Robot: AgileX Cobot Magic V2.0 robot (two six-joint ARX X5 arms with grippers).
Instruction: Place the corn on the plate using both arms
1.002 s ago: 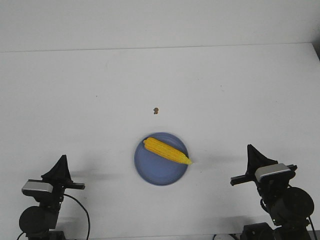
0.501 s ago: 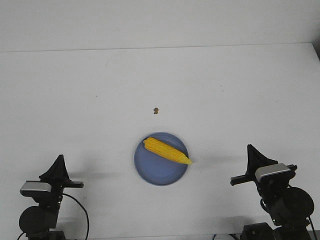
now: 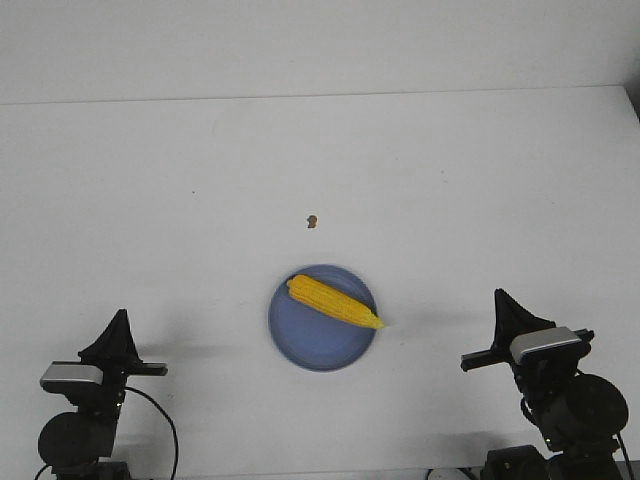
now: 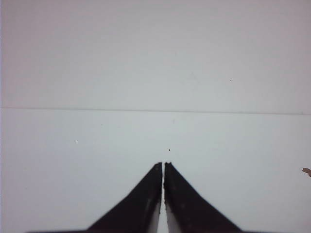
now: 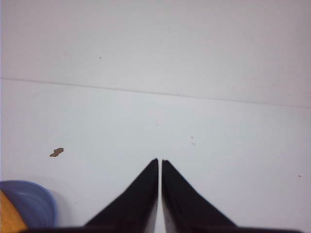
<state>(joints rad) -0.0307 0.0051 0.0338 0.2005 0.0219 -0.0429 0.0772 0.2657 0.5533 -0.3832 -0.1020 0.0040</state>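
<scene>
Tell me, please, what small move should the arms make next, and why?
Probably none beyond holding still at rest. The corn already lies on the plate, its tip just over the rim. The left gripper and right gripper are shut, empty, and pulled back near the table's front edge.

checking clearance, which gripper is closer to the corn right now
Right. The right gripper sits off the corn's pointed tip, past the plate rim. The left gripper is farther, off the plate's opposite side and nearer the robot. Neither touches it.
</scene>
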